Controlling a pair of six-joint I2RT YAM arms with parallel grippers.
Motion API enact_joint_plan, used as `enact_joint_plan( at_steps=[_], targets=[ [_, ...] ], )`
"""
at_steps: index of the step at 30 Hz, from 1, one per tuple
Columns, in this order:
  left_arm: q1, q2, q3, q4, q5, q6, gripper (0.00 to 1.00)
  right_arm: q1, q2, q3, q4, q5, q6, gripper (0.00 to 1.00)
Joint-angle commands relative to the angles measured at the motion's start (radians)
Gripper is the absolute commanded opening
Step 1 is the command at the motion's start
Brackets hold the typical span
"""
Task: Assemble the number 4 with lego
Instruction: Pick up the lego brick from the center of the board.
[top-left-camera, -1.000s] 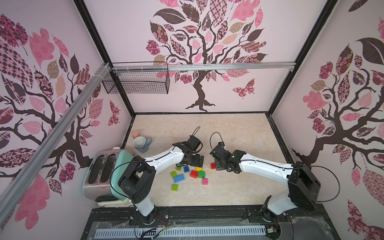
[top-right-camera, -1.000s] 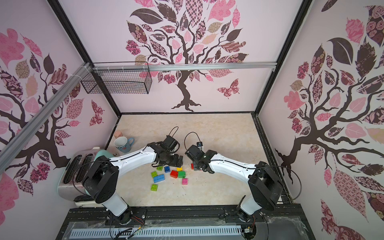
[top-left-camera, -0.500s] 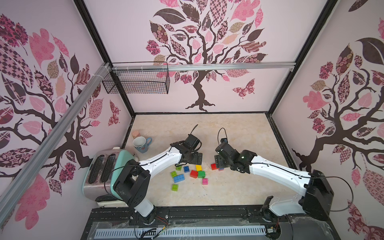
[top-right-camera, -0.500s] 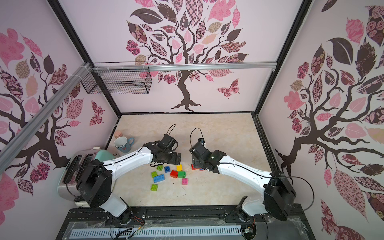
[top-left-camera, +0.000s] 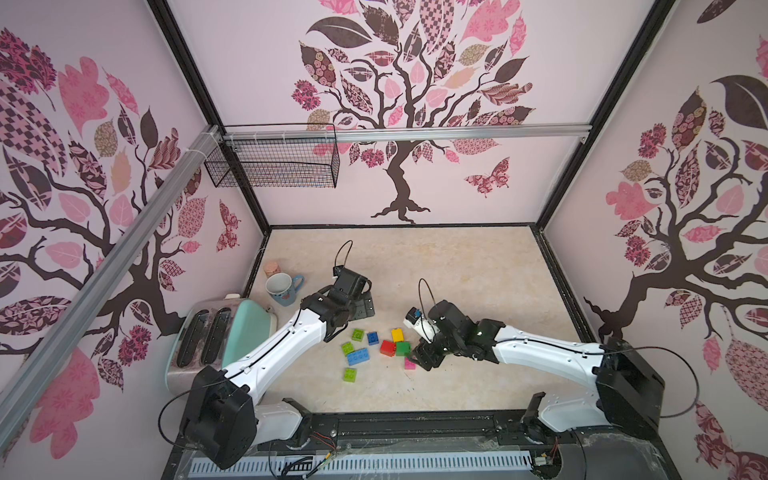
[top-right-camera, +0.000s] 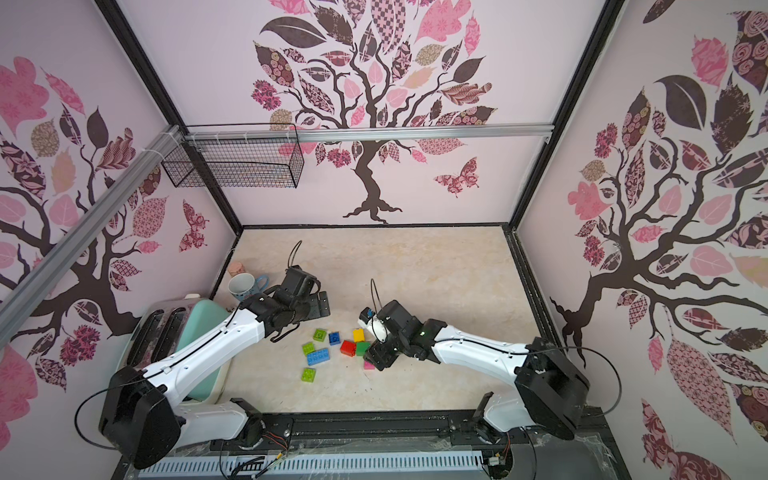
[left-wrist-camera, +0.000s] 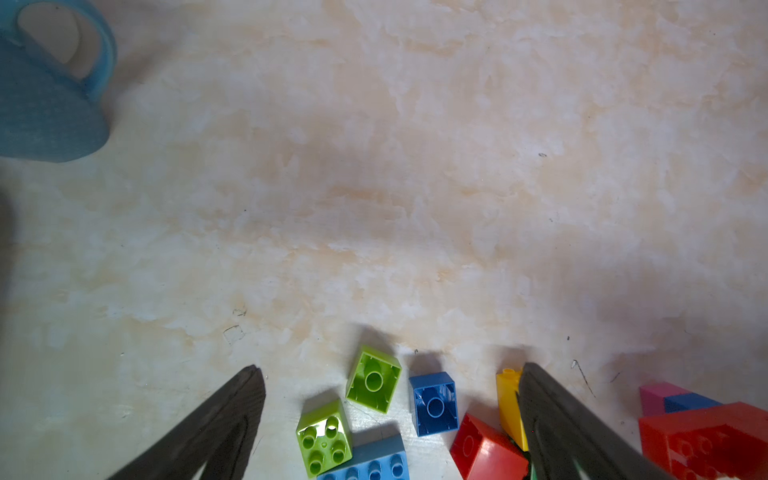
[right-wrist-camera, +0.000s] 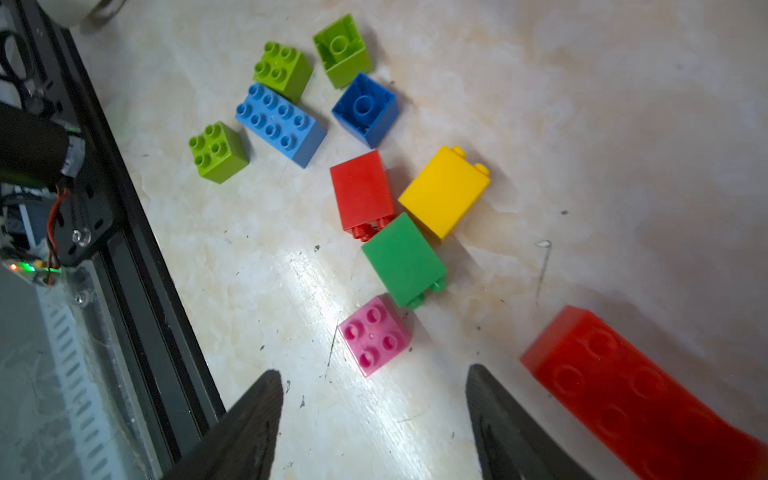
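Loose lego lies in a cluster at the front middle of the table: yellow (top-left-camera: 397, 334), red (top-left-camera: 387, 348), green (top-left-camera: 402, 348), small blue (top-left-camera: 372, 338), a long blue brick (top-left-camera: 358, 357) and lime bricks (top-left-camera: 350, 374). My right gripper (right-wrist-camera: 372, 370) hangs open and empty just short of a pink brick (right-wrist-camera: 374, 332), seen in both top views (top-right-camera: 376, 359). A long red brick (right-wrist-camera: 623, 382) lies beside one of its fingers. My left gripper (left-wrist-camera: 388, 368) is wide open over a lime brick (left-wrist-camera: 373, 379) and a blue one (left-wrist-camera: 434, 405), touching neither. It hovers at the cluster's far left (top-left-camera: 362, 308).
A blue mug (top-left-camera: 282, 289) and a small pink cup (top-left-camera: 273, 268) stand at the left wall. A toaster (top-left-camera: 208, 336) fills the front left corner. A wire basket (top-left-camera: 274, 166) hangs on the back wall. The black front rail (right-wrist-camera: 137, 266) runs close to my right gripper.
My right gripper opened, left the long red brick on the table and moved toward the front edge, over the pink brick. My left gripper stayed open and moved up and to the left.
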Motion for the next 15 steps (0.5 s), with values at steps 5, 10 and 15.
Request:
enact_joint_plan(
  at_steps=[5,10,15],
  targets=[
    [0.005,-0.005,-0.047,-0.039,-0.037,-0.043,0.98,0.029,0.122,0.035,0.002,0.032,-0.164,0.73],
    [0.004,-0.005,-0.050,-0.036,-0.035,-0.042,0.98,0.030,0.174,0.027,0.000,0.070,-0.218,0.73],
    [0.005,0.002,-0.050,-0.032,-0.030,-0.037,0.98,0.031,0.222,0.042,0.044,0.066,-0.223,0.71]
  ],
)
